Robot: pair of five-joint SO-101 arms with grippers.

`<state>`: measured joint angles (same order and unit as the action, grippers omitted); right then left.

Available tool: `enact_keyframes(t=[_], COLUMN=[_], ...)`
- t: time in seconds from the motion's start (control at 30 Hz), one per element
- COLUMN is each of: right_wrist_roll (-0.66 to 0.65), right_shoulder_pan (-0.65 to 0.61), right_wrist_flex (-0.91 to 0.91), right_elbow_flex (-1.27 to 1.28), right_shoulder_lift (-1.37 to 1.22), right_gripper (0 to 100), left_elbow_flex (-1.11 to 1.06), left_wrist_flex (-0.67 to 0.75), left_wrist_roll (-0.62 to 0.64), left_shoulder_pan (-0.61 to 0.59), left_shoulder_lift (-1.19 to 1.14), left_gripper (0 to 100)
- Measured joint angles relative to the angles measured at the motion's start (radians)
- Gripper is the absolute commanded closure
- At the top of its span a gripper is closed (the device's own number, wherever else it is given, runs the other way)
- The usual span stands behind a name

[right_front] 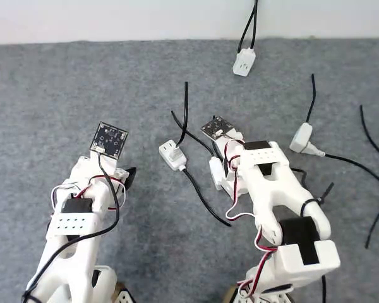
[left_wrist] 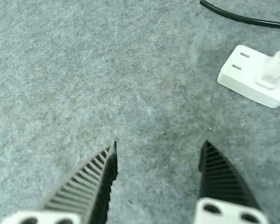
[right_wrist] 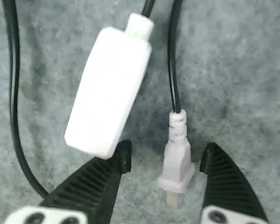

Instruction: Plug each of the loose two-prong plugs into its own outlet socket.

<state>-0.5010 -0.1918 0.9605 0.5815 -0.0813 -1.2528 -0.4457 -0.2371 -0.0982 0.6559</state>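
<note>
A white two-prong plug point(right_wrist: 177, 163) lies on the grey carpet on a black cord, prongs toward the camera. My right gripper point(right_wrist: 167, 151) is open, one finger on each side of the plug and neither touching it. Just left of the plug lies a white socket block point(right_wrist: 109, 88). In the high view the right arm point(right_front: 265, 183) covers this plug. A white outlet socket point(right_front: 172, 154) lies between the arms. My left gripper point(left_wrist: 159, 149) is open over bare carpet, with the two-slot socket point(left_wrist: 252, 77) off to one side and ahead.
Another white socket point(right_front: 244, 62) on a black cord lies at the far edge by the wall. A white plug body point(right_front: 302, 137) with a cord lies right of the right arm. Loose black cords point(right_front: 372, 142) cross the carpet at the right.
</note>
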Motion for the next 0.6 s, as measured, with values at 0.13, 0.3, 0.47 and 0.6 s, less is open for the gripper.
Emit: enact_keyframes(t=[0.13,0.3,0.47,0.6], right_wrist_roll=[-0.002,-0.002,-0.003,-0.003], right_shoulder_pan=[0.003,0.060,0.123,0.149], right_wrist_flex=[-0.009,-0.066,-0.083,-0.084], right_elbow_flex=[0.000,0.000,-0.020,-0.044], right_shoulder_lift=[0.000,0.000,-0.034,-0.066], right_gripper=[87.9,91.4,98.2,99.1], left_elbow_flex=[0.000,0.000,0.000,0.000], left_wrist_flex=[0.000,0.000,0.000,0.000], left_wrist_roll=[0.000,0.000,0.000,0.000], left_shoulder_pan=[0.000,0.000,0.000,0.000], left_shoulder_lift=[0.000,0.000,0.000,0.000], left_gripper=[73,73,73,73])
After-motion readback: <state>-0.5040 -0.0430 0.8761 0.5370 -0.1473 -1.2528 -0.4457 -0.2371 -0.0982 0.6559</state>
